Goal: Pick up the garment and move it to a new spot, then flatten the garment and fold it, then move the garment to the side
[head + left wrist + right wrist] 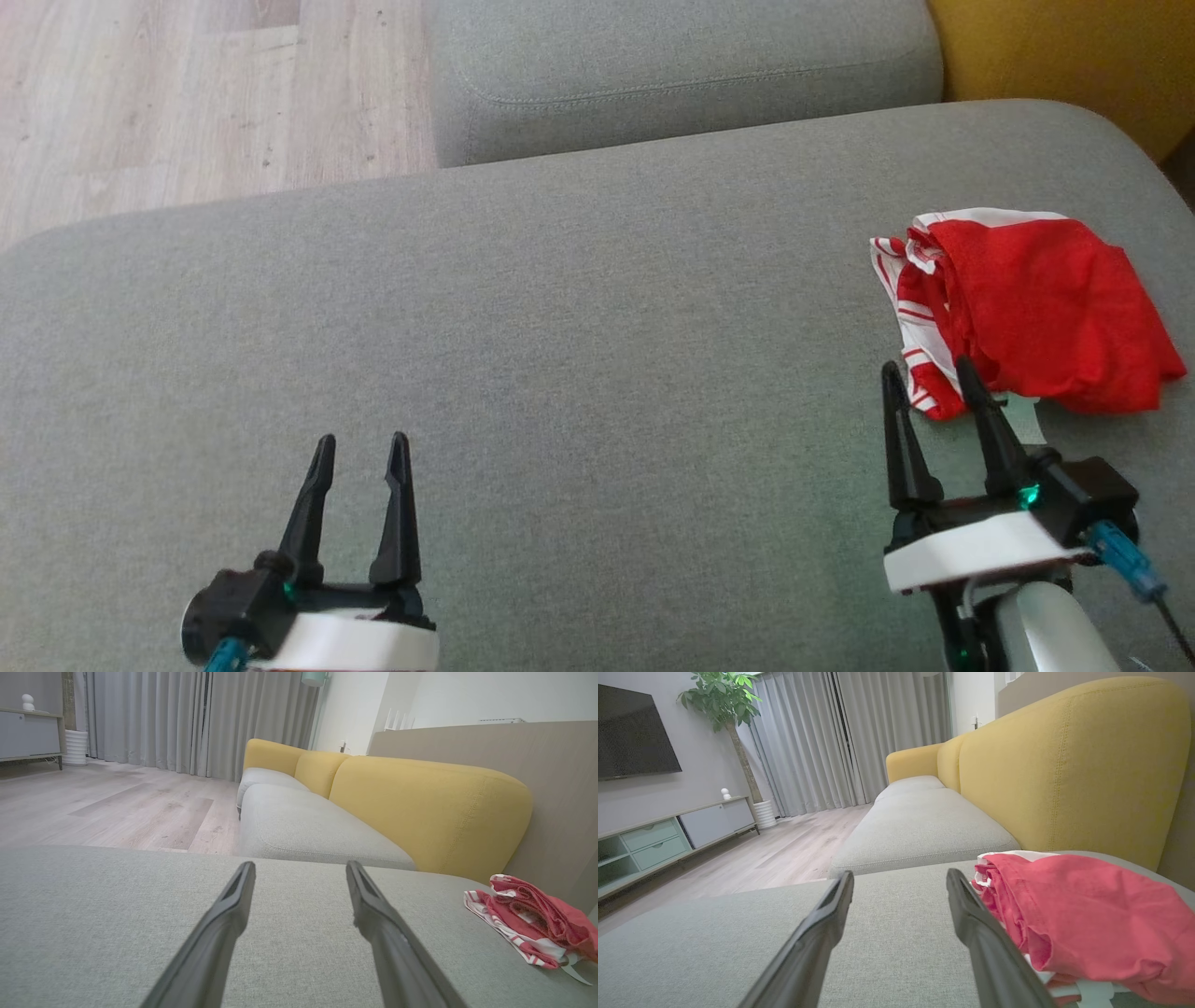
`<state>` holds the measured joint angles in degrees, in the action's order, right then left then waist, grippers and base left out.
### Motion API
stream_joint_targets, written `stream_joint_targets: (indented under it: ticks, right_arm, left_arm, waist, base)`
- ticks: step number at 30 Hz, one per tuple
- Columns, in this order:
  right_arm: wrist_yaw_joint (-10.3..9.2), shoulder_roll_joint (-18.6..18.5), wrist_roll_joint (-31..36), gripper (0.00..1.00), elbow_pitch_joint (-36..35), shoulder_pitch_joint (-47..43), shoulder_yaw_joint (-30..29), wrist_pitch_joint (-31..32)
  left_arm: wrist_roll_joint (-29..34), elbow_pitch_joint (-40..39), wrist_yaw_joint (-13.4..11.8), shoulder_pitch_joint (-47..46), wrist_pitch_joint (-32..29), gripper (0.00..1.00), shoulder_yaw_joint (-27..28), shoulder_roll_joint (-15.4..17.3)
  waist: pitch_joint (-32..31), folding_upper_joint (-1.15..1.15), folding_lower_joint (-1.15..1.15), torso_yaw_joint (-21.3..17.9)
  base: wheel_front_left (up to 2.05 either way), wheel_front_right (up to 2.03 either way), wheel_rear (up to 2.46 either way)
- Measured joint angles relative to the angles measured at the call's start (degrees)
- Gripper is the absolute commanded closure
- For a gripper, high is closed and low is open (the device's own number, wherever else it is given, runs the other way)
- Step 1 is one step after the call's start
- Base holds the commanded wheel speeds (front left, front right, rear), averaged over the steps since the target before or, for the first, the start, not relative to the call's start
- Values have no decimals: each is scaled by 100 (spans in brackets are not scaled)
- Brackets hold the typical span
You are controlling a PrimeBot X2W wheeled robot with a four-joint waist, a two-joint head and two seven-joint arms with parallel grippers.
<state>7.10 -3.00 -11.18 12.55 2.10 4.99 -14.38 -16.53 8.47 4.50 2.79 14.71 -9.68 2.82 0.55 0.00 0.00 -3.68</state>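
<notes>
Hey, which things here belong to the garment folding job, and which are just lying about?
For the job: garment, folded into a bundle; gray cushion under it; left gripper and right gripper, both open.

Just about: yellow backrest, floor, curtains, TV, plant, cabinet.

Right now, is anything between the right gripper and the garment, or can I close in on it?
Nothing visible stands between them. The open right gripper sits at the near edge of the folded red-and-white garment, which lies on the grey sofa cushion. One finger overlaps the cloth's edge in the right wrist view.
</notes>
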Motion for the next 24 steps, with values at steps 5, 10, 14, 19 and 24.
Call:
stream_joint_targets:
  ticks: [5, 10, 14, 19, 24]
  right_arm:
    - [0, 2, 1, 0, -66, 0, 70, 0]
    - [0, 2, 13, 0, -78, 0, 93, 0]
    - [0, 2, 12, 0, -86, 0, 110, 0]
    - [0, 3, 9, 0, -91, -1, 116, 0]
    - [-2, 4, 8, 100, 289, -179, 144, 10]
  left_arm:
    - [1, -26, -16, -1, 0, 0, 19, -1]
    - [-25, -82, -99, -2, 0, 0, 48, 0]
    - [-119, -86, -103, -1, 0, 0, 48, 0]
    - [-133, -80, -123, -1, 0, 0, 55, -1]
    - [-153, 309, -148, 125, -2, 100, 36, -4]
  waist:
    - [-3, 0, 0, -8]
    - [-6, 0, 0, -14]
    - [1, 0, 0, -22]
    - [17, 0, 0, -30]
    - [20, 0, 0, -30]
  base:
    - [0, 0, 0]
    - [0, 0, 0]
    - [0, 0, 0]
    - [0, 0, 0]
    - [0, 0, 0]
